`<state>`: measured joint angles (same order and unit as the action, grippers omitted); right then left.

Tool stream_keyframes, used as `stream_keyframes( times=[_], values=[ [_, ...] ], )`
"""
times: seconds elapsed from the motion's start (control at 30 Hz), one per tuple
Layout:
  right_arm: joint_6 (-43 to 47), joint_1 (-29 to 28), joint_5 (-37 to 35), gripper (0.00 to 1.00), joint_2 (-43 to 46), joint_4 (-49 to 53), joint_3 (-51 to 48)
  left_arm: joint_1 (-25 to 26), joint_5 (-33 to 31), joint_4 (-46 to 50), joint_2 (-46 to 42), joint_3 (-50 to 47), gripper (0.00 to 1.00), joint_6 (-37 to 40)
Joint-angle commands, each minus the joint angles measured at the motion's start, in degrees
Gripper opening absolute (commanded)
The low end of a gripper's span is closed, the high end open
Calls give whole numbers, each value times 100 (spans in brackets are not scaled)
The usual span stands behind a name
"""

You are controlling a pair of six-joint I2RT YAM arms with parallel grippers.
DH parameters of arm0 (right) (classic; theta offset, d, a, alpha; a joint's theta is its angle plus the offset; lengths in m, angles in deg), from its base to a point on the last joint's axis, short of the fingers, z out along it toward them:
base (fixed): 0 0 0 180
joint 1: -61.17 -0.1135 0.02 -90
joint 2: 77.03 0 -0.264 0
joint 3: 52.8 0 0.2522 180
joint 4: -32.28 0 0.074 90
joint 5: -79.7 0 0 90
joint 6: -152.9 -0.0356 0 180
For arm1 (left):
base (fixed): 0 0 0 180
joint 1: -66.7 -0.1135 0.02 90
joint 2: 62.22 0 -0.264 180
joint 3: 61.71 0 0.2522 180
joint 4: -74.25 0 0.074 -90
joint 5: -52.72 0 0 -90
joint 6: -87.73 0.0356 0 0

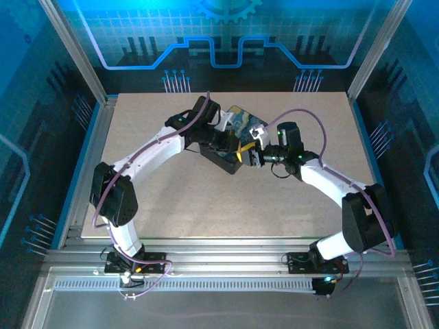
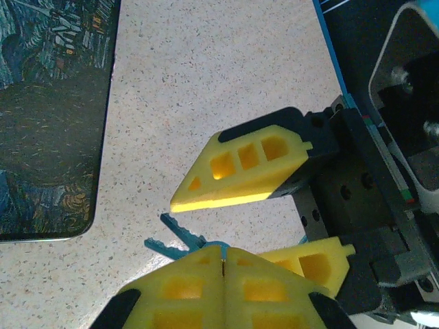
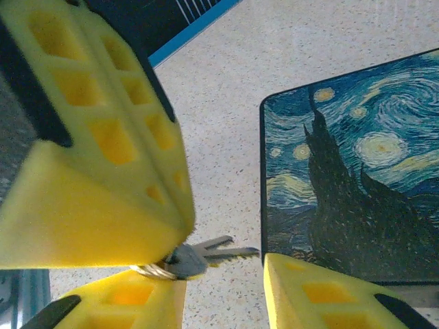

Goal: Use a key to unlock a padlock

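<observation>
- Top external: both arms are meeting mid-table, with the left gripper [image 1: 239, 148] and the right gripper [image 1: 254, 157] sitting tip to tip just beside the dark box [image 1: 240, 120] with the painted lid. The lid is lying shut, so its contents are hidden.
- Left wrist: the left gripper [image 2: 223, 271] is pressing its pads together and pinching the keys [image 2: 180, 238], whose two toothed blades are poking out over bare table. The right gripper [image 2: 230, 226] is standing spread around that spot. The box [image 2: 48, 116] is lying apart, to the left.
- Right wrist: the keys are hanging by their heads from the left gripper [image 3: 137, 226], with their blades pointing toward the box [image 3: 357, 171]. They are sitting between the parted fingers of the right gripper [image 3: 223, 277].
- I am reading this as a hand-over. Next, the right claw needs to be closing squarely on the thin blades before the left lets go, or the keys may twist or drop.
</observation>
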<state>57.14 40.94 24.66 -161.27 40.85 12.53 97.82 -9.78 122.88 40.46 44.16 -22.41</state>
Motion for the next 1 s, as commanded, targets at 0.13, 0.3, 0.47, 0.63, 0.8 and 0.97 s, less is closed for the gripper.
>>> stream_keyframes(
  times=[0.13,0.3,0.47,0.63,0.8,0.97],
  values=[
    [224,-33,232,47,166,-407,30,-61,259,311,287,296,0,-272],
    [240,1,275,39,128,-373,87,-66,429,362,402,418,0,-271],
    [331,1,535,25,33,-206,226,-62,436,293,421,411,0,-350],
    [480,23,655,16,-17,25,207,-93,403,326,434,452,0,-368],
    [340,58,821,9,-39,-108,133,-104,417,316,447,467,0,-385],
    [171,63,917,2,-98,-129,150,-98,400,203,447,415,0,-453]
  ],
)
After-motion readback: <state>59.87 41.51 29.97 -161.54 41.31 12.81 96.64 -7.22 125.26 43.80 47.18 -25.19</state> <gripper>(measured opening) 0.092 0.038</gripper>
